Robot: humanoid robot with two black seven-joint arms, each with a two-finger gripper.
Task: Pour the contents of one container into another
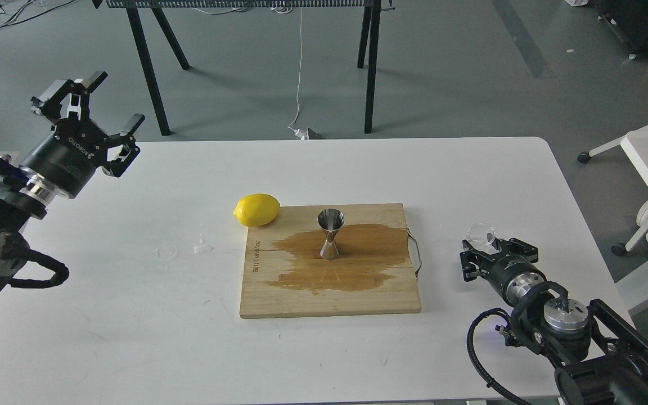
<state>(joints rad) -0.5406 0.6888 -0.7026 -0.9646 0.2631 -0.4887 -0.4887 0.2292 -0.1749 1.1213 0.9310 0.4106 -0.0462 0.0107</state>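
Head view, single frame. White table [133, 337] carries a wooden cutting board [279, 304] near its centre, with a thin metal handle [415, 253] on the board's right edge. Steel jigger [330, 234] stands upright on the board, slightly behind the board's middle, mouth up, narrow waist visible. A broad dark wet stain [358, 264] spreads over the board around and in front of the jigger's foot, reaching toward the right edge. Lemon [256, 210] lies on the table at the board's rear left corner, touching or just beside that corner; contact not resolvable. A few small clear droplets [203, 246] sit on the table left of the board. Clear cup [482, 234] is low over the right side of the table, well apart from the board's right edge, at the tip of the right gripper [484, 247]; it appears tilted, rim toward the camera's left. The gripper's fingers look closed around the cup, though the far finger is partly hidden behind the glass. Cup contents cannot be judged. Left gripper [111, 115] is raised at the table's left rear corner, well apart from everything, its fingers [94, 80] spread wide and holding nothing.
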